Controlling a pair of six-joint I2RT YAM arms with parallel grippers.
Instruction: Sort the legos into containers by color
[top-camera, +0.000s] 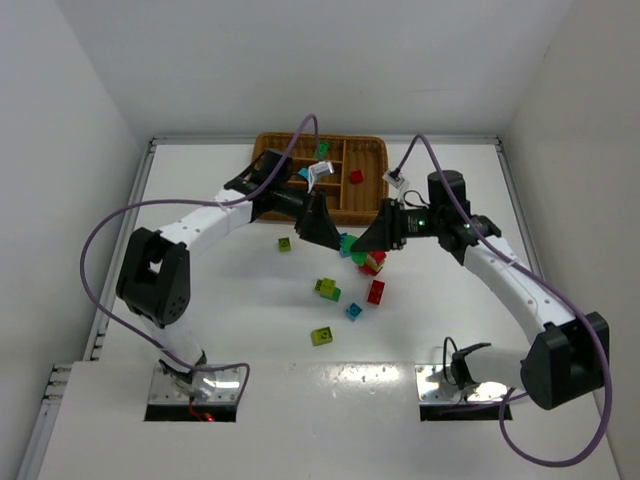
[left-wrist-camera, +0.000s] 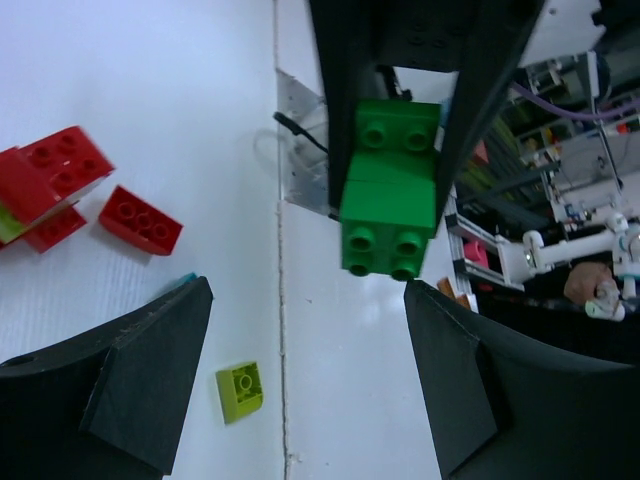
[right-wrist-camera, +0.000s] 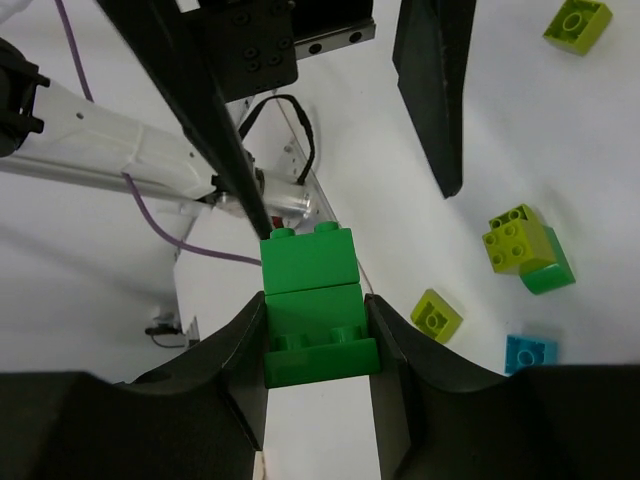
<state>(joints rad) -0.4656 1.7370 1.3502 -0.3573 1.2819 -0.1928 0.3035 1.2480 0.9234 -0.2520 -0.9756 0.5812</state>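
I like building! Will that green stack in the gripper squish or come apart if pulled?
The green stack looks like hard plastic, so probably stiff. A seam splits its two bricks, so pulling may pop them apart.

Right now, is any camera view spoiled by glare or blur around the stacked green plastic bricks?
Top external view: glare patches on the glossy white table toward its near edge. Left wrist view: the stacked green bricks look sharp, no glare. Right wrist view: bricks sharp too, but the right gripper holding them is nearly featureless black.
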